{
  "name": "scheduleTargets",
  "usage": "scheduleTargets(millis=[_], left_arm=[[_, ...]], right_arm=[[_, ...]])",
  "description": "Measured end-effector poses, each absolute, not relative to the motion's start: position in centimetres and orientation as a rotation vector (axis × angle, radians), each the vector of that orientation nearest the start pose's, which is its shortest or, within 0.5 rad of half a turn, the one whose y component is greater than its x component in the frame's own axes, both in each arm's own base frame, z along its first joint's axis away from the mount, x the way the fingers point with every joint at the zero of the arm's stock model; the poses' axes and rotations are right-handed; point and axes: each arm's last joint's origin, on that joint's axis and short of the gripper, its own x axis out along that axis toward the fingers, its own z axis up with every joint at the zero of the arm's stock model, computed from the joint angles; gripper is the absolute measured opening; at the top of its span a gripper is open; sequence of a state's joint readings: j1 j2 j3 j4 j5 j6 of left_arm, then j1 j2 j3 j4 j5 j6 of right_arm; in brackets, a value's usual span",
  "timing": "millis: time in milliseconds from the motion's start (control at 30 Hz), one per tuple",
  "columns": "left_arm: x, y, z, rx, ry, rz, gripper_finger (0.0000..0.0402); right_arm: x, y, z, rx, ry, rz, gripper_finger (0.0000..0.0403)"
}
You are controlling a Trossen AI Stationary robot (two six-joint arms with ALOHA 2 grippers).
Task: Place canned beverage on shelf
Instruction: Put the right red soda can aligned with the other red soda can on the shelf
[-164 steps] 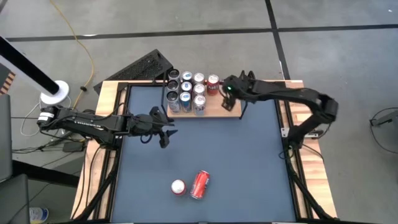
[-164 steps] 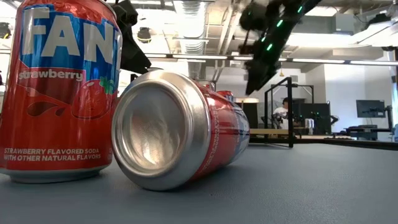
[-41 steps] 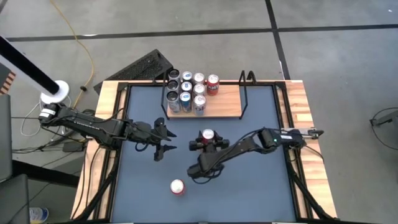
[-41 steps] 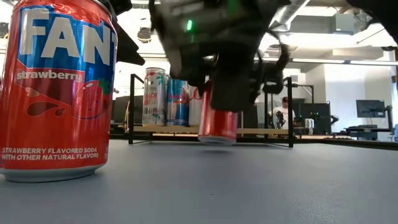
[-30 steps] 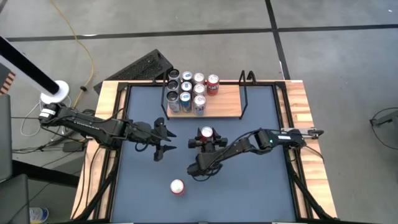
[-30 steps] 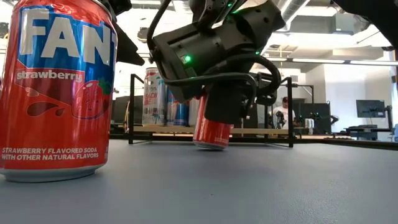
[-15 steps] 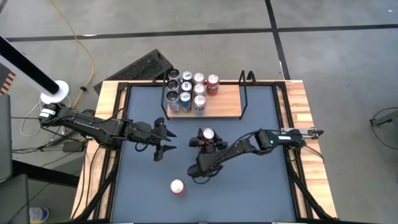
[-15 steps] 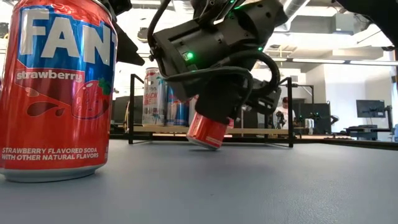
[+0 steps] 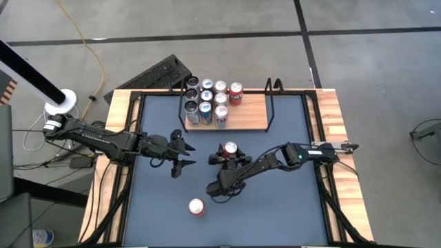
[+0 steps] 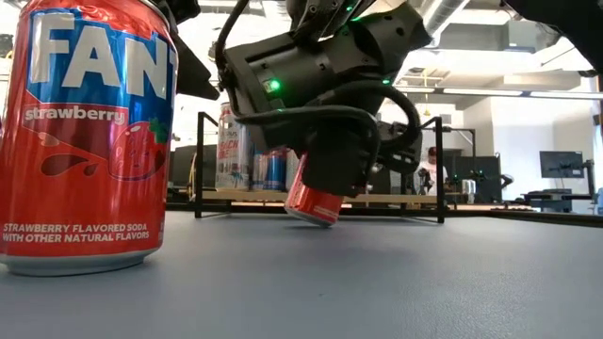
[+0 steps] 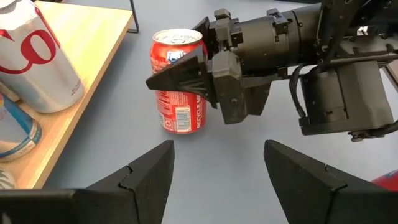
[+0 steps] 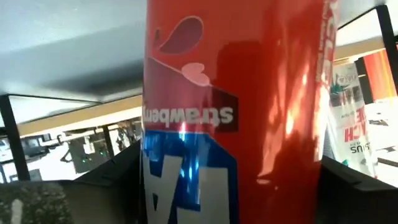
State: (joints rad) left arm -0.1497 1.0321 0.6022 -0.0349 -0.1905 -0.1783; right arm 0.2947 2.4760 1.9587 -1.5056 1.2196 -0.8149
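Note:
A red strawberry soda can (image 9: 229,148) stands tilted in the middle of the dark table mat, with my right gripper (image 9: 229,158) shut around it; it also shows in the low view (image 10: 314,203) and the left wrist view (image 11: 180,106). The shelf (image 9: 249,118), a light-wood board between black rod uprights, stands at the far edge. Several cans (image 9: 207,103) stand on its left half. My left gripper (image 9: 180,158) hovers open to the left of the held can, nothing between its fingers (image 11: 149,174). My right gripper pinches the can's side wall (image 11: 169,93) between its two fingers, about halfway up. The fingers (image 11: 183,76) come nearly level from the table's near side, one on each side. The can sits tilted, its bottom rim (image 10: 311,217) at the table top.
A second red soda can (image 9: 197,207) stands upright near the table's front edge and fills the left of the low view (image 10: 89,141). The right third of the shelf board is bare. Light-wood rims (image 9: 117,117) border the mat on both sides.
My right gripper has come down from the shelf to the middle of the table. The can it holds has tipped from nearly upright to a clear tilt, its bottom swung toward the table's left. My left arm has moved a little toward the table's front.

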Motion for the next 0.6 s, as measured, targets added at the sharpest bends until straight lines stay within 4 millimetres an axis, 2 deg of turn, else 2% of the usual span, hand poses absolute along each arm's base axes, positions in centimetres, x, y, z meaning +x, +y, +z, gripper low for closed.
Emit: scheduleTargets(millis=[333,600], left_arm=[[21.7,-2.7,23.9,-0.098,0.453,0.080,0.0238],[21.7,-2.8,23.9,-0.088,0.457,0.053,0.0238]], right_arm=[[42.8,10.0,12.7,-1.911,1.770,-0.073,0.0314],[43.2,10.2,14.0,-1.844,1.728,-0.154,0.0360]])
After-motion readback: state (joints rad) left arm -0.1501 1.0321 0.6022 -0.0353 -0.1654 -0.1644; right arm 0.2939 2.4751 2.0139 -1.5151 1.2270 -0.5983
